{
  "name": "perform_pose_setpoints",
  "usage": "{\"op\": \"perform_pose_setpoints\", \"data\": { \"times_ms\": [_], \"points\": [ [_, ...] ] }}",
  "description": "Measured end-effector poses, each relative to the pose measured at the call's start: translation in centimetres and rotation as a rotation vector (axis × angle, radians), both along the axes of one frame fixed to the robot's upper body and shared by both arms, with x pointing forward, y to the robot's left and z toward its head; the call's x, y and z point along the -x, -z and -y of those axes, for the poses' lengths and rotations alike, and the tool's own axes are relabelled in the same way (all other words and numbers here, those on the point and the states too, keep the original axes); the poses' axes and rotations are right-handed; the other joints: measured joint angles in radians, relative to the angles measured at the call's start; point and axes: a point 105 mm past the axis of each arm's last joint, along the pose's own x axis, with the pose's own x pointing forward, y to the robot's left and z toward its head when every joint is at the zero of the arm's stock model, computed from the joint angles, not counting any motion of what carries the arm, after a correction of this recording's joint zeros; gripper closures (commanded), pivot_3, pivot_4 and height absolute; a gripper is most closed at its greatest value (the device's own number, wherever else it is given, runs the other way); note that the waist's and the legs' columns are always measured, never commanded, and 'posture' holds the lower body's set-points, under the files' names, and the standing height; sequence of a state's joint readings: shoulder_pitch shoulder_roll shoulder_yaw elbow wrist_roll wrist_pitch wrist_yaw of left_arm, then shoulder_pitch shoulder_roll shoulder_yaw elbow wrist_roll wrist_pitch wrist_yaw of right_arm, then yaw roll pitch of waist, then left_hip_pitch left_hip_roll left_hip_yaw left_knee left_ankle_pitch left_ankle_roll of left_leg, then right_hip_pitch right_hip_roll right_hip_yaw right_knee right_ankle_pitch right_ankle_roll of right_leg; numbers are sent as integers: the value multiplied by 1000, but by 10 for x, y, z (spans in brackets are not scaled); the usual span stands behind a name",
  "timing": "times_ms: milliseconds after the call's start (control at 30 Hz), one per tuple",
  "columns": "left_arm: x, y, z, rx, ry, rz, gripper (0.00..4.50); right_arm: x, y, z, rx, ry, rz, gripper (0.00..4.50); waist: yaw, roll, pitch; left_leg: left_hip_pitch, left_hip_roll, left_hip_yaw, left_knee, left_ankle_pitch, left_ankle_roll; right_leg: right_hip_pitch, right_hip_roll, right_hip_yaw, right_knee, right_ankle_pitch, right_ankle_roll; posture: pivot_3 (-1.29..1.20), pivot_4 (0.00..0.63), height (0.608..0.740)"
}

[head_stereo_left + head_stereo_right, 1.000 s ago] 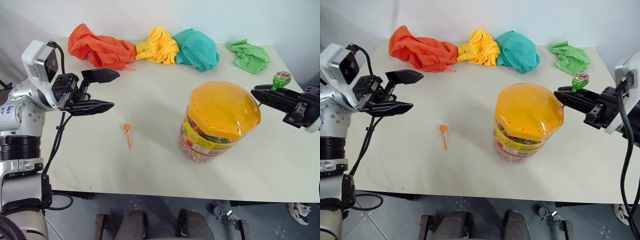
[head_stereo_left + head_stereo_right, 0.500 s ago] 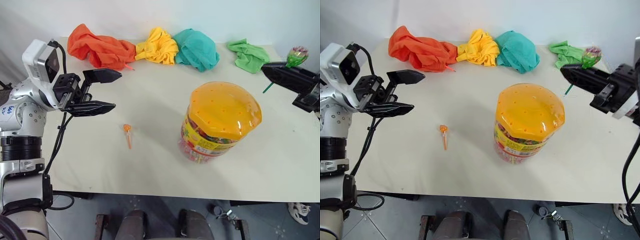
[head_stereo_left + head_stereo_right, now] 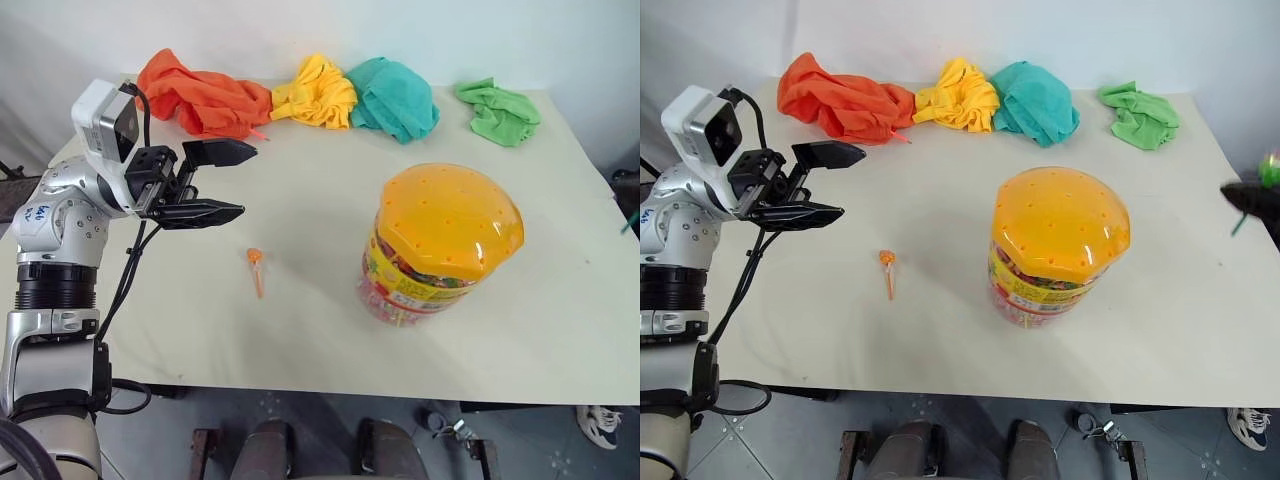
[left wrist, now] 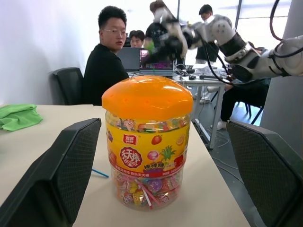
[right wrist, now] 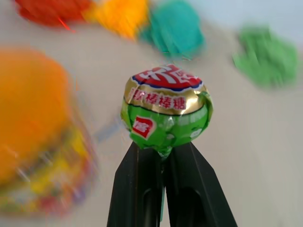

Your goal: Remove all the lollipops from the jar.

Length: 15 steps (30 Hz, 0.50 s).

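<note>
A pale cream table [image 3: 300,330] stands against a white wall. Along its far edge lie four crumpled cloths: an orange cloth [image 3: 195,95], a yellow cloth [image 3: 315,92], a teal cloth [image 3: 395,95] and a smaller green cloth [image 3: 500,112]. Toward the right of the table stands the big round clear plastic jar [image 3: 440,245], its domed orange-yellow lid with small holes on and a yellow-red label round its body, wrapped sweets showing through the wall. The left pincer [image 3: 235,182] hangs over the table's left part with its two black fingers spread wide and nothing between them, pointing toward the jar, well apart from it. The right pincer [image 5: 163,153] is clamped shut on the stick of a small round green-wrapped lollipop [image 5: 165,111], held out past the table's right edge. A small orange lollipop on an orange stick [image 3: 256,268] lies on the table between the left pincer and the jar.
</note>
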State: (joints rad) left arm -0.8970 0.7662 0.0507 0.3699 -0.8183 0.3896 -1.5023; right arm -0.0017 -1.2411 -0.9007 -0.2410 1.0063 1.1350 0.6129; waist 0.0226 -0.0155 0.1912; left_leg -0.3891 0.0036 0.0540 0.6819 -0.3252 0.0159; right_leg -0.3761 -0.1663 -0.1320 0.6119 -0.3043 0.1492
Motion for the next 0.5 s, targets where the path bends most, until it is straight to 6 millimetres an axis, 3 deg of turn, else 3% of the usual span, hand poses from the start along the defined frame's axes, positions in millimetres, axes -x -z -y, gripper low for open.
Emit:
{"op": "perform_pose_setpoints", "data": {
  "times_ms": [100, 233, 467, 500],
  "points": [
    [0, 2, 2, -10, 6, -2, 0, -5, 30, 14, -1, 55, -116, 4464, -4, 0, 0, 1, 0, 0, 0, 0, 0, 0, 0, 0, 0, 0, 0, 0, 150, 740],
    [-1, 3, 3, -16, 8, -5, 0, -18, 76, 19, -58, 73, -241, 4464, -3, 1, 0, 1, 0, 0, 0, 0, 0, 0, 0, 0, 0, 0, 0, 0, 150, 740],
    [2, 7, 0, -29, -2, -11, 0, -50, 112, 32, -63, 116, -322, 4464, -5, 3, 1, 0, 0, 0, 0, 0, 0, 0, 0, 0, 0, 0, 0, 0, 150, 740],
    [3, 8, -2, -34, -6, -13, 0, -52, 118, 33, -62, 116, -339, 4226, -6, 3, 2, 0, 0, 0, 0, 0, 0, 0, 0, 0, 0, 0, 0, 0, 150, 740]
  ]
}}
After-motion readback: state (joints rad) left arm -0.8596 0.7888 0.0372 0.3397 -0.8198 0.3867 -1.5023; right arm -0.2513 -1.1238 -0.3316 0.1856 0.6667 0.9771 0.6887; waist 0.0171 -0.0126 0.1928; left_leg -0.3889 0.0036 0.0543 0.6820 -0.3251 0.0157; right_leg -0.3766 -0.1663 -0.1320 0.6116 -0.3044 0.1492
